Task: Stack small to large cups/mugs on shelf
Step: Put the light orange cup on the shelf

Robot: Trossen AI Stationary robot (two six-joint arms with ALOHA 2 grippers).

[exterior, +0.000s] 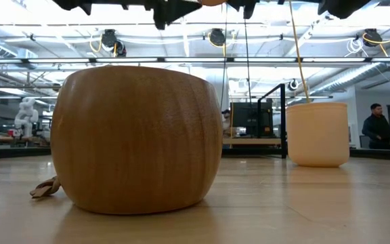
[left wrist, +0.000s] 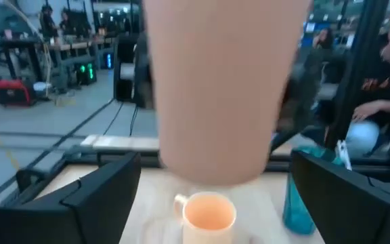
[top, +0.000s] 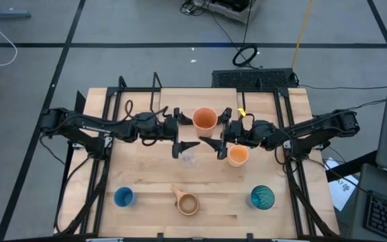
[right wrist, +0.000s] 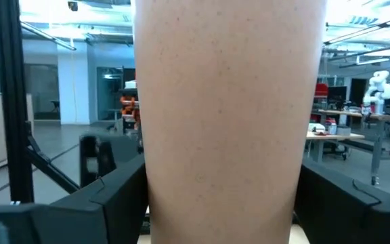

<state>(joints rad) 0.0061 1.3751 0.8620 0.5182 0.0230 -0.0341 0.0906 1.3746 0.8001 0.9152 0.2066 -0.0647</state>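
An orange cup (top: 205, 119) hangs upright in the air over the table's far middle, between my two grippers. My right gripper (top: 219, 129) is shut on it from the right. My left gripper (top: 190, 131) is open, with its fingers (left wrist: 107, 196) wide on either side of the cup (left wrist: 222, 88) and apart from it. A second orange cup (top: 238, 156) and a tiny clear cup (top: 189, 159) stand on their bases on the table below. Near the front edge stand a blue cup (top: 123, 197), a tan mug (top: 187, 203) and a teal tumbler (top: 262, 197). I cannot tell the shelf apart from the tabletop. My right gripper holds the orange cup's whole body (right wrist: 156, 203) between its two fingers. The fingers come about level from the table's right side. The cup stands upright in the hold, mouth up, lifted clear of the table.
Black rod frames (top: 113, 101) stand at the table's far left and far right (top: 281, 101). In the low view the tan mug (exterior: 137, 139) looms close and the second orange cup (exterior: 317, 133) stands behind it. People show in the room beyond the table.
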